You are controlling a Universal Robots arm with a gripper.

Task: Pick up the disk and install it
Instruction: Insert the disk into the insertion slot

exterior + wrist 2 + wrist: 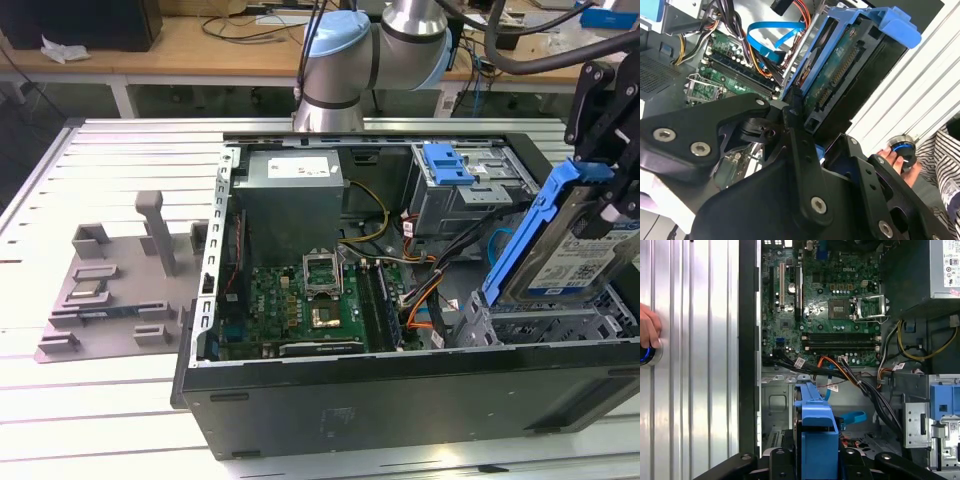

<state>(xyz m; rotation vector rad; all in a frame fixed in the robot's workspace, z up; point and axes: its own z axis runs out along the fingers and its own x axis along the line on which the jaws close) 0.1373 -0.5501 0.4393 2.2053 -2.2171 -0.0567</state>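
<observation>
Table (100, 400): slatted aluminium, far edge in view behind the case.
PC case (400, 400): lies open-side up on the table. Its near wall hides the floor of the bay at the exterior view's right.
Arm (370, 50): the base joints sit behind the case and the upper links are cut off at the frame top. The wrist comes in from the exterior view's right, partly out of frame.
Power supply (290, 200): grey box in the case's far corner, with the motherboard (300, 300) just in front of it.
Grey fixture tray (120, 290): on the table at the exterior view's left, right beside the case.
Drive cage (470, 190): blue latch on top, against the far wall of the case.
Disk (565, 250): held on edge and tilted, label facing the exterior camera, blue carrier frame around it. Its low end dips into the bay at the case's near corner, and I can't tell whether it touches anything there. In the second wrist view its connector edge (840, 75) is visible.
Pincer (608, 205): clamped onto the disk at its upper end. The far finger is hidden behind the drive.
Person's hand (649, 327): rests on a blue-ringed button (647, 355) on the table, cut off at the frame edge.
</observation>
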